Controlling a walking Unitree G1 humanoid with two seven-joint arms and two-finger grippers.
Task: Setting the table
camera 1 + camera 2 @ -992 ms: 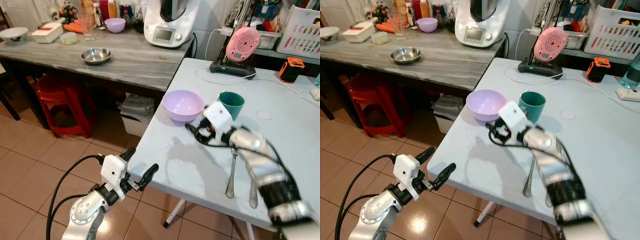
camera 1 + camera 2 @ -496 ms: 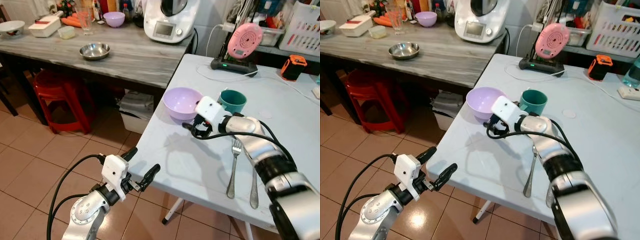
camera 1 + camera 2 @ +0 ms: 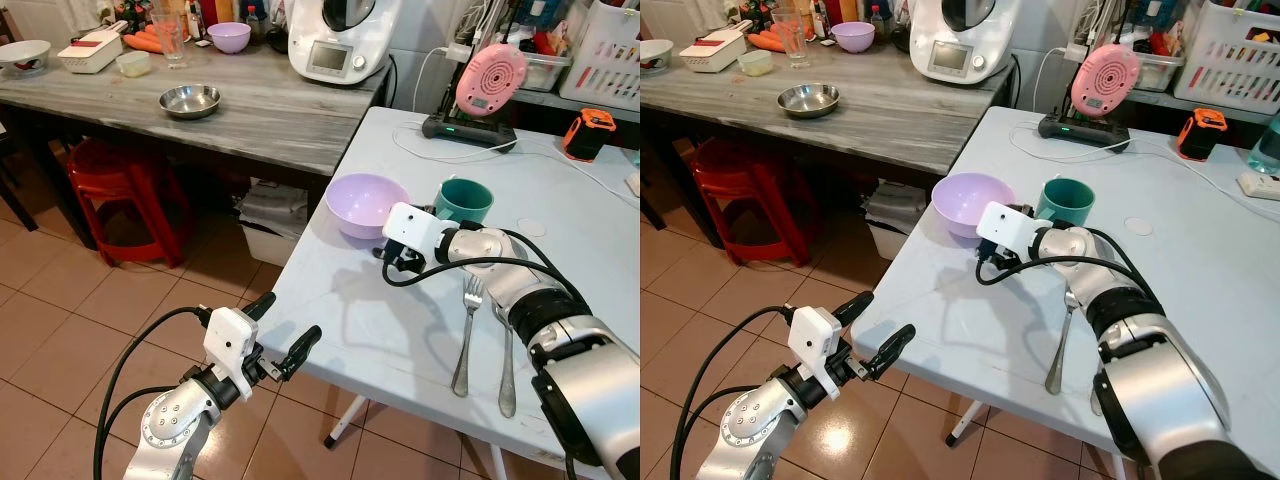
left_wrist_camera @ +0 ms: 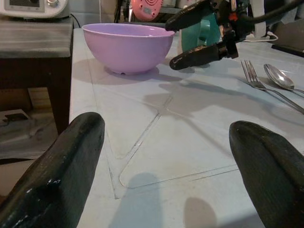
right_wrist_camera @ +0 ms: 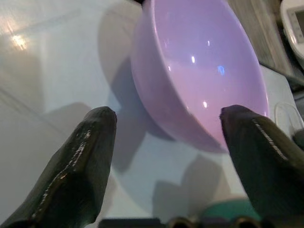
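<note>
Resting on the light bench [image 3: 560, 200] near its left edge, the purple bowl [image 3: 367, 207] sits upright just beside the teal cup [image 3: 464, 204]. The right end effector [image 3: 392, 262] hovers low over the bench directly in front of the bowl, fingers spread apart and empty, with the bowl's wall lying just beyond the fingertips [image 5: 102, 118]. A fork [image 3: 466, 335] and a spoon [image 3: 506, 360] lie side by side on the bench, nearer the robot. The left end effector [image 3: 284, 335] is held off the bench edge over the tiled floor [image 3: 60, 300], fingers apart and empty.
</note>
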